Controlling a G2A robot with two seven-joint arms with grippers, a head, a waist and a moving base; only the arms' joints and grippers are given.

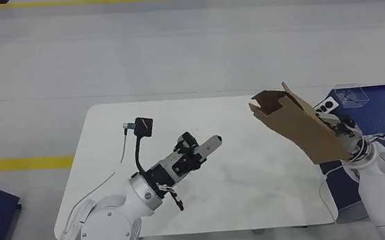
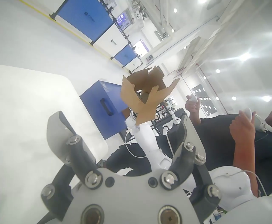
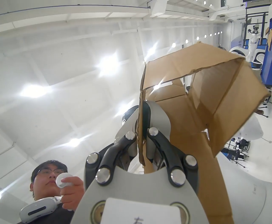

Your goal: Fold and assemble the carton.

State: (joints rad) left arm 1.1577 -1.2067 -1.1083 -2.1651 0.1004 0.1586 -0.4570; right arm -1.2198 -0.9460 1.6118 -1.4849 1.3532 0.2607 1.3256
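Observation:
A brown cardboard carton [image 1: 297,125], half opened into a tube with loose flaps, is held up in the air over the right end of the white table [image 1: 254,184]. My right gripper [image 3: 142,115] is shut on one wall panel of the carton [image 3: 212,89], its two fingers pressed on either side of the cardboard edge. My left gripper [image 1: 205,146] hovers over the table's middle left, open and empty, pointing toward the carton [image 2: 141,93], which stands well away from it. The left fingers [image 2: 63,129] are spread wide apart.
A blue case [image 1: 380,112] with a small clear box [image 1: 349,96] on it stands just past the table's right edge. A small black device with a cable [image 1: 141,127] is mounted on my left arm. A person's hands hold controllers beyond the table.

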